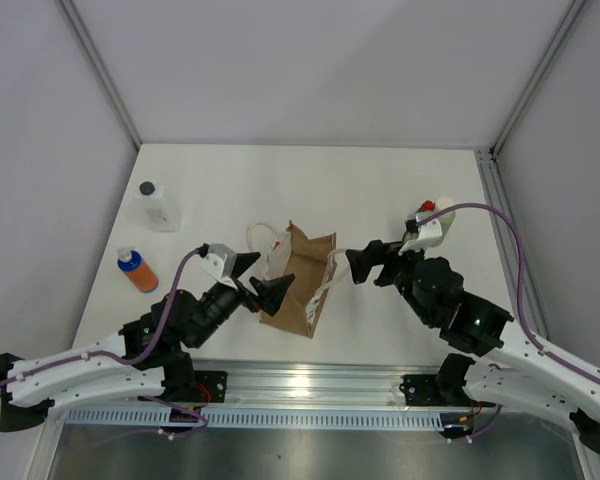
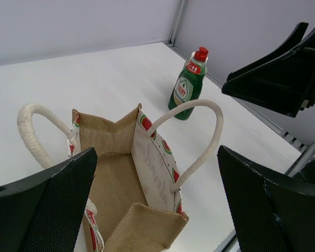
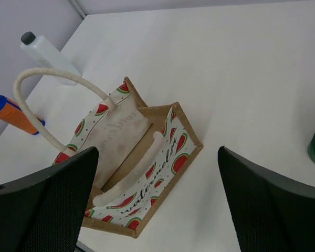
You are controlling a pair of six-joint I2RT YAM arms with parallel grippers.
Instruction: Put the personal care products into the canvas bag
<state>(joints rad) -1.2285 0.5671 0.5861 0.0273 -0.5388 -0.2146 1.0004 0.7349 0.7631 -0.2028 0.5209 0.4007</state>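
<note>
- White tabletop (image 1: 380,190), pale grey walls (image 1: 310,70) around it; both arms reached in from the near edge.
- Canvas bag (image 1: 298,290) stood at mid-table, directly between the two claws, mouth apparently upward and open; cream handles (image 1: 263,235) splayed, both arching away from the opening.
- Bag interior: bare jute floor seen from both wrist views and no bottle inside, so the task appeared not yet begun.
- Left gripper (image 1: 262,277): just left of the bag, jaws spread fully, holding nothing.
- Right gripper (image 1: 365,262): just right of the bag, likewise fully spread and empty.
- Clear bottle with black cap (image 1: 158,207) and orange bottle with blue cap (image 1: 137,270): standing well to the left of the left claw — the left arm the nearer.
- Green bottle with red cap (image 2: 188,86): standing at far right, beyond the right wrist — the right arm the nearer.
- Fourth bottle: not clearly distinguishable.
</note>
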